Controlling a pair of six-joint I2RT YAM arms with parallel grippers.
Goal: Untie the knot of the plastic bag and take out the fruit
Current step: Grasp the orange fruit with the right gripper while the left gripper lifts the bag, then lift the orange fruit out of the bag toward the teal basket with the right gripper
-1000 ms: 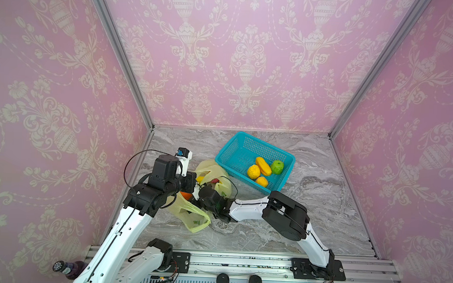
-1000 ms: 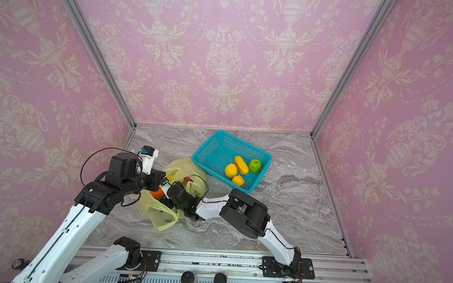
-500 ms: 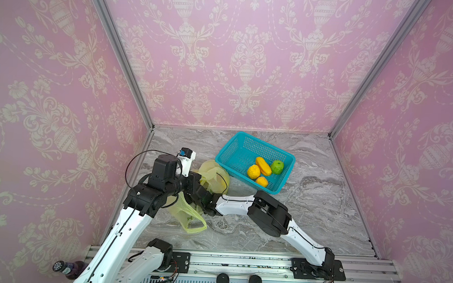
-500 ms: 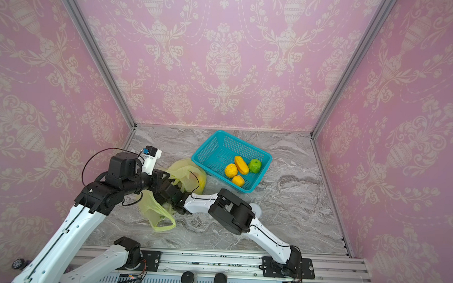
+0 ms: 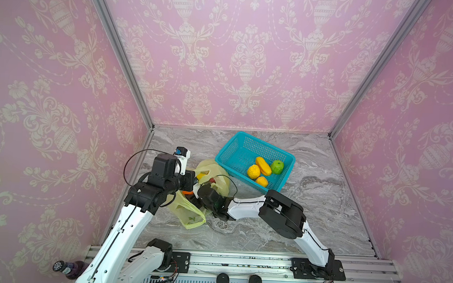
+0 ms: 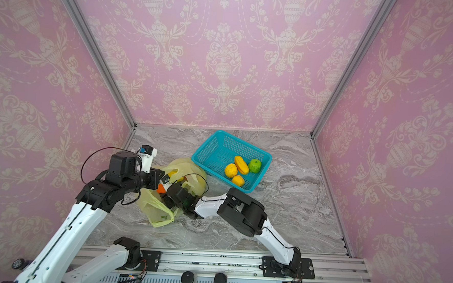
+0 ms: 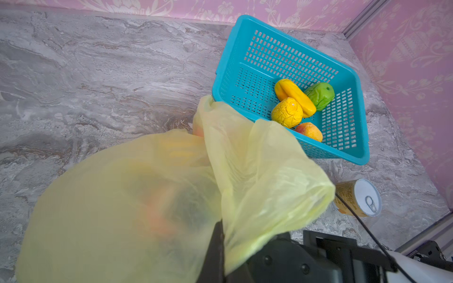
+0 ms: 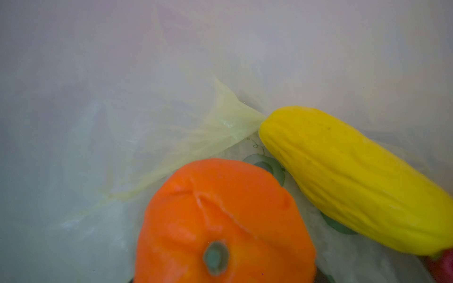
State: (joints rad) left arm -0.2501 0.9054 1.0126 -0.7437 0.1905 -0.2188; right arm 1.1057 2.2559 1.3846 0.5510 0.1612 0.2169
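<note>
Inside plastic bag (image 8: pixel 98 122), right gripper (image 5: pixel 194 191) faces glossy, slippery orange fruit (image 8: pixel 220 220); grip its middle; opening indiscernible. Left gripper (image 7: pixel 217 241) pinches flimsy film, closed.

Crumpled translucent yellow plastic bag (image 7: pixel 122 196), orange fruit (image 8: pixel 220 215) inside

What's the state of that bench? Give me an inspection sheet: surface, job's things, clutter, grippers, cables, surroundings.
Surface: grey marbled tabletop, flat.
Job's things: plastic bag with its mouth open, no knot seen; orange fruit and long yellow fruit inside it; four fruits in the teal basket.
Clutter: white-lidded can, upright on the tabletop.
Grippers: left gripper shut on the plastic bag's edge; right gripper inside the bag, jaws hidden.
Cables: black cable loop at the left wrist; another arches over the bag.
Surroundings: pink patterned walls; metal rail in front.
</note>
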